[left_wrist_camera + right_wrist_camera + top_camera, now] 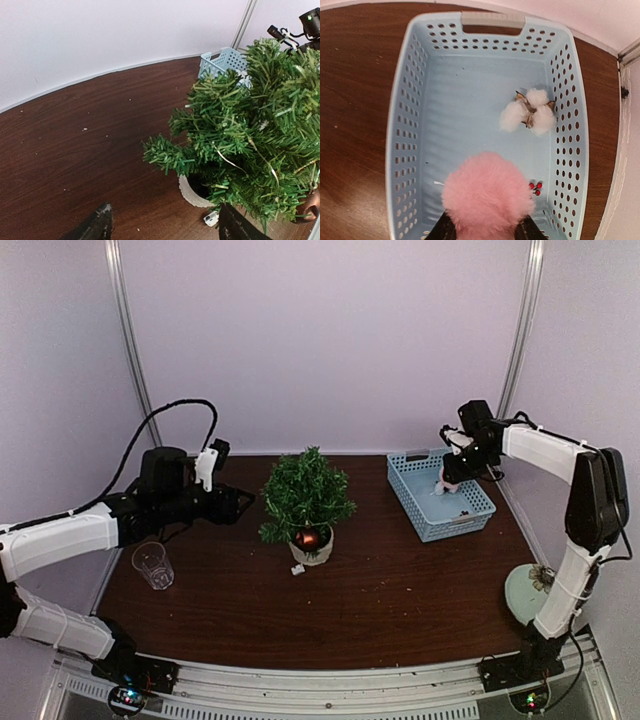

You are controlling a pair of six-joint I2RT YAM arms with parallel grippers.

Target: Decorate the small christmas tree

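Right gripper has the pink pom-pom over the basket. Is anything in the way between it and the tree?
Only the light-blue basket, whose tree-side wall must be cleared; the right gripper, shut on the pink pom-pom, hangs over its floor. Past the wall, the table shows nothing standing before the small christmas tree.

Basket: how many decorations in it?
3. A pink pompom gripped by the right gripper at one end of the basket, a white cotton puff by a side wall, small red berries beside the pompom. The pompom may hide more.
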